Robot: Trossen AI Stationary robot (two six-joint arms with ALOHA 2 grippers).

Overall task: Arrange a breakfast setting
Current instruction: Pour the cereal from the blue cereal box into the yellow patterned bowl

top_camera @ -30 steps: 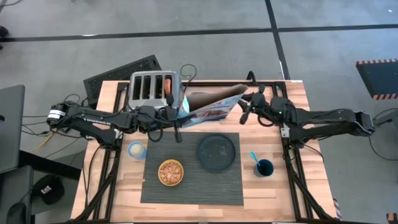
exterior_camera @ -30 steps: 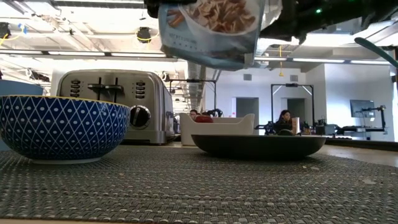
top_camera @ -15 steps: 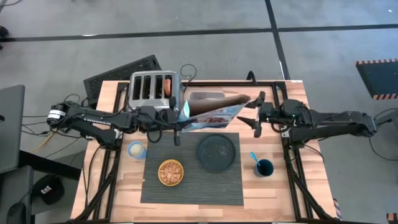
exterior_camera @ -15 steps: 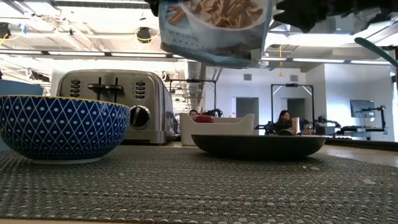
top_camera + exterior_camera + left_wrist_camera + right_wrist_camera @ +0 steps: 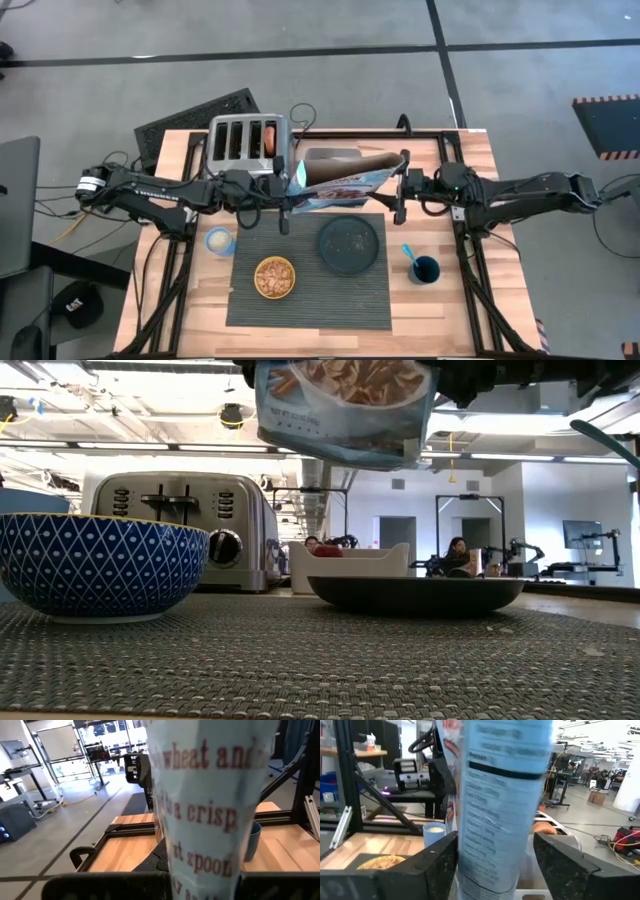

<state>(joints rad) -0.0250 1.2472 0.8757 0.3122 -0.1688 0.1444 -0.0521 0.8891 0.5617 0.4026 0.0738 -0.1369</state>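
My left gripper [image 5: 290,190] is clamped tight on one end of the blue cereal bag [image 5: 345,185], holding it upright in the air above the back half of the table [image 5: 470,310], and my right gripper [image 5: 402,188] sits at the bag's other end with its fingers spread wide on either side of it, not squeezing. A second ago that right gripper was nipped onto the bag's far corner, farther back at about one o'clock from the plate; it has since let go, swung out, and come back square to the open end. Behind the bag, to the left, stands the steel toaster [image 5: 247,143] with something orange in one slot. Below the bag lies the ribbed placemat [image 5: 308,290], with the dark plate [image 5: 349,244] near its back edge and the bowl of cereal [image 5: 274,277] at about eight o'clock from the plate. The blue cup [image 5: 425,269] with its spoon [image 5: 409,254] stands off the mat at four o'clock from the plate, and a small pale cup [image 5: 218,240] at the mat's nine o'clock side.
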